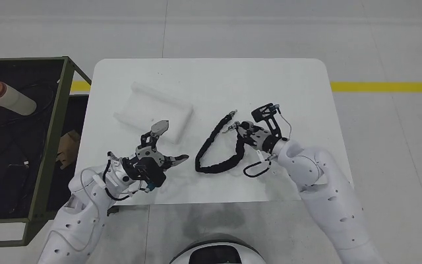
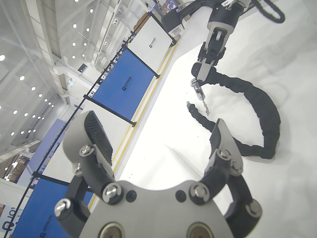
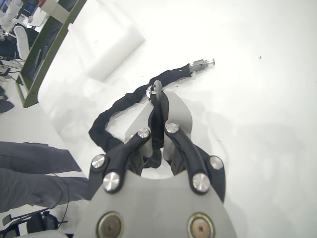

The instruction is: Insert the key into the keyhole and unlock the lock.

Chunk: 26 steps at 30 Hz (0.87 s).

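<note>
My right gripper clamped one end of the chain lock, its key hanging tip-down, facing my wide-open left gripper.

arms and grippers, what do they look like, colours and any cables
The left arm and right arm wear glossy white rounded shells. The left gripper and right gripper each have a pale grey metal base plate, black linkages with silver screw heads, and grey fingers with black ribbed pads. A black cable loops at the right wrist.
</note>
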{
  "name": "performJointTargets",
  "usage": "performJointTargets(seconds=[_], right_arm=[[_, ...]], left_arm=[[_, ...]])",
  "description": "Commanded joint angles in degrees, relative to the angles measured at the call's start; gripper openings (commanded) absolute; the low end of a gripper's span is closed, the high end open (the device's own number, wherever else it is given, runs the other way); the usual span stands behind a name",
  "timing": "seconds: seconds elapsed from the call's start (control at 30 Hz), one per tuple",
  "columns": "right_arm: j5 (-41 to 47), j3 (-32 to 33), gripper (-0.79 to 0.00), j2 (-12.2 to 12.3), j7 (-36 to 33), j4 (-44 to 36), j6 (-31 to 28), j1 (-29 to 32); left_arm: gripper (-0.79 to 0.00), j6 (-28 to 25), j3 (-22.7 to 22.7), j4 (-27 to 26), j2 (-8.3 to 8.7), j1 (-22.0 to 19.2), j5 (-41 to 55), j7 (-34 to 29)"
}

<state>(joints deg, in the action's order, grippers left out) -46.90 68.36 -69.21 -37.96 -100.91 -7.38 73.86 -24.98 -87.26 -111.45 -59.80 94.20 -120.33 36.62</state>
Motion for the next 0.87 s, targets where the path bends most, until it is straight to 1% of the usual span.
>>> performJointTargets(seconds=[0.0, 0.03, 0.07, 0.1, 0.17, 0.33, 0.43, 0.63, 0.67, 0.7, 0.77, 0.83], right_arm=[[-1.32, -0.46, -0.785, -0.15, 2.33, 0.49, 1.19, -0.49], [-2.03, -0.55, -0.785, -0.21, 3.45, 0.74, 1.94, -0.65], [-2.83, -0.62, -0.428, -0.27, 4.4, 0.98, 2.81, -0.79], [-3.64, -0.77, 0.0, -0.32, 5.09, 1.2, 3.61, -0.89], [-4.78, -0.79, 0.0, -0.43, 7.12, 1.26, 4.96, -1.02], [-3.75, 0.75, 0.0, -0.5, 12.2, 0.35, 6.33, 0.69], [0.43, 1.57, 0.0, -0.43, 8.77, 1.13, 4.96, 1.06], [3.28, 3.87, 0.0, -0.1, 8.81, 2.23, 0.86, 1.15], [3.57, 4.01, 0.0, -0.08, 8.85, 2.39, 0.54, 1.11], [2.94, 3.82, -0.021, -0.1, 8.82, 2.16, 1.07, 1.18], [3.63, 4.03, -0.003, -0.08, 8.83, 2.42, 0.47, 1.11], [3.62, 4.02, -0.001, -0.08, 8.84, 2.41, 0.49, 1.1]], left_arm=[[0.0, 0.0, 0.0, 0.0, 0.0, 0.0, 0.0, 0.0], [0.0, 0.0, 0.0, 0.0, 0.0, 0.0, 0.0, 0.0], [0.0, 0.0, 0.0, 0.0, 0.0, 0.0, 0.0, 0.0], [0.0, 0.0, 0.0, 0.0, 0.0, 0.0, 0.0, 0.0], [0.0, 0.0, 0.0, 0.0, 0.0, 0.0, 0.0, 0.0], [0.0, 0.0, 0.0, 0.0, 0.0, 0.0, 0.0, 0.0], [0.0, 0.0, 0.0, 0.0, 0.0, 0.0, 0.0, 0.0], [0.0, 0.0, 0.0, 0.0, 0.0, 0.0, 0.0, 0.0], [0.0, 0.0, 0.0, 0.0, 0.0, 0.0, 0.0, 0.0], [0.0, 0.0, 0.0, 0.0, 0.0, 0.0, 0.0, 0.0], [0.0, 0.0, 0.0, 0.0, 0.0, 0.0, 0.0, 0.0], [0.0, 0.0, 0.0, 0.0, 0.0, 0.0, 0.0, 0.0]])
